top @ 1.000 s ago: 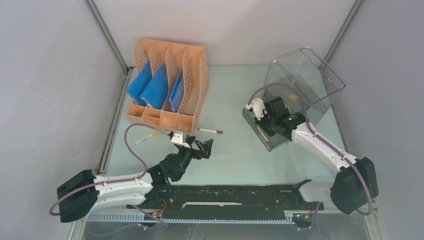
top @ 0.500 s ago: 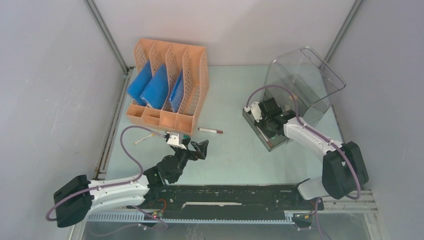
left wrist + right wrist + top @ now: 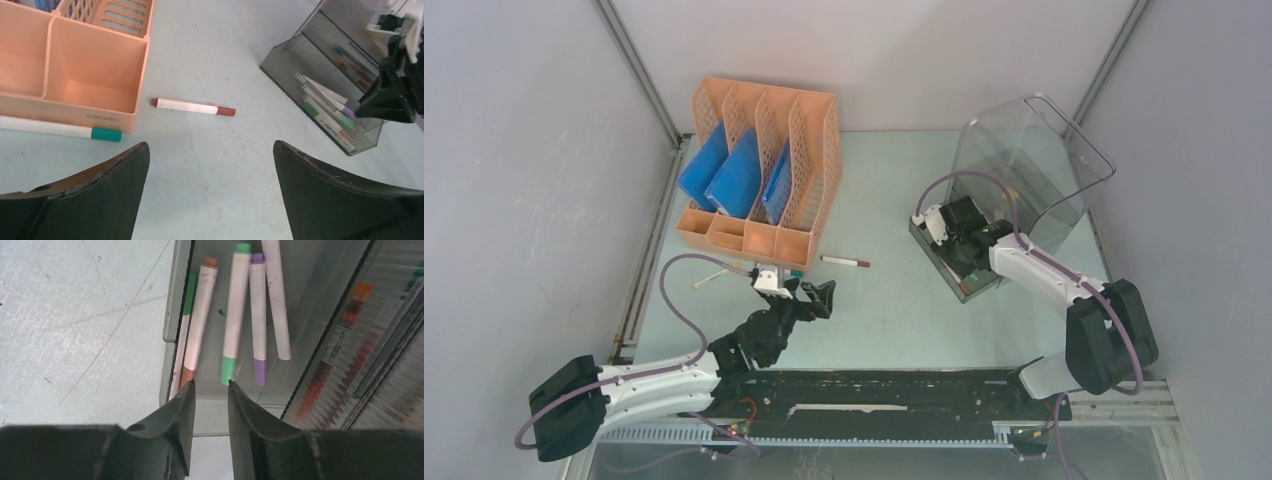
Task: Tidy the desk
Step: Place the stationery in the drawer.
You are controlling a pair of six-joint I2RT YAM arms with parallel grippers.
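**One desk, two organisers, eight markers**

One mint-green desk [image 3: 904, 310] fills the cell floor. It carries one clear drawer box [image 3: 1024, 160] and one orange file rack [image 3: 809, 190] holding three blue folders [image 3: 736, 185]. The box's tray holds what looks like five markers [image 3: 235, 320], since two of them overlap. Three more lie on the desk by the rack, one red-capped, one green-capped and one yellow-capped. The left gripper [image 3: 210, 144] is spread wide and empty. The right gripper [image 3: 209, 385] is slightly parted and empty, at the tray markers' ends.
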